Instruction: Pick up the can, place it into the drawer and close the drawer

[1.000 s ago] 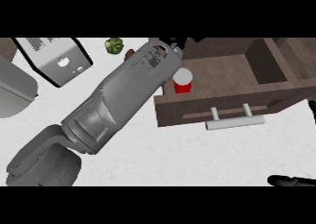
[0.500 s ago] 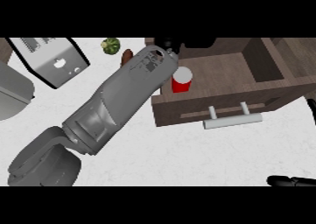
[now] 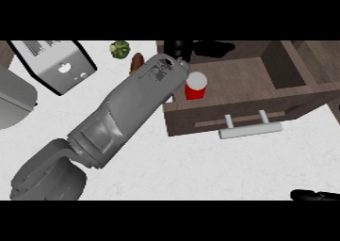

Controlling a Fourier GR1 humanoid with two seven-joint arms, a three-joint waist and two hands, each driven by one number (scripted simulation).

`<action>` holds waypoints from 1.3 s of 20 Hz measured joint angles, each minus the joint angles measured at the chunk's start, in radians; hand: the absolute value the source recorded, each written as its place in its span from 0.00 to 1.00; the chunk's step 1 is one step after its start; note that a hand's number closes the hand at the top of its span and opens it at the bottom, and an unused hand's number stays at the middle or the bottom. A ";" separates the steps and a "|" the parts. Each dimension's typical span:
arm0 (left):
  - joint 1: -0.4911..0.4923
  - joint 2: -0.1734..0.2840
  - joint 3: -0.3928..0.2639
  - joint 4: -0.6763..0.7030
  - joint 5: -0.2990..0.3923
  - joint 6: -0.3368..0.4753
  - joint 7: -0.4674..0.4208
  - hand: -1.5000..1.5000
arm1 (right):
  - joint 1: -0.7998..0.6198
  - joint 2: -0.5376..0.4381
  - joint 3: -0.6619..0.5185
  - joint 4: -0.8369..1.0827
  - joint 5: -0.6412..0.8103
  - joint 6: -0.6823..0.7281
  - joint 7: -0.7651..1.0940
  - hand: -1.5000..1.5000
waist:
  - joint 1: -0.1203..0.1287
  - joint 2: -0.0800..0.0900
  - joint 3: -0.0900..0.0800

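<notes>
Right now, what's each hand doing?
Left hand: above the open drawer, fingers unclear, cannot be told.
Right hand: at lower right edge, cannot be told.

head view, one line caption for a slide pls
Left hand above the open drawer, red can upright inside; right hand at the lower right edge.

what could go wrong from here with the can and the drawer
The can stands upright in the open drawer, right beside the left forearm; pulling the left hand back might tip it. Closing too early could catch that hand. The right hand is far from the handle.
</notes>
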 measured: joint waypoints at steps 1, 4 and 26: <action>0.000 0.000 0.001 0.001 0.006 0.003 -0.004 0.00 | -0.001 -0.006 0.005 -0.009 0.023 -0.001 -0.008 0.00 | -0.001 0.001 0.000; -0.006 0.000 0.008 -0.002 0.030 0.010 -0.008 0.00 | -0.010 -0.031 0.019 -0.033 0.090 0.000 -0.035 0.00 | 0.000 0.001 0.000; -0.041 0.001 0.023 -0.072 0.126 0.049 -0.027 0.00 | -0.134 -0.182 0.269 0.122 0.794 -0.095 -0.132 0.00 | 0.109 -0.022 -0.002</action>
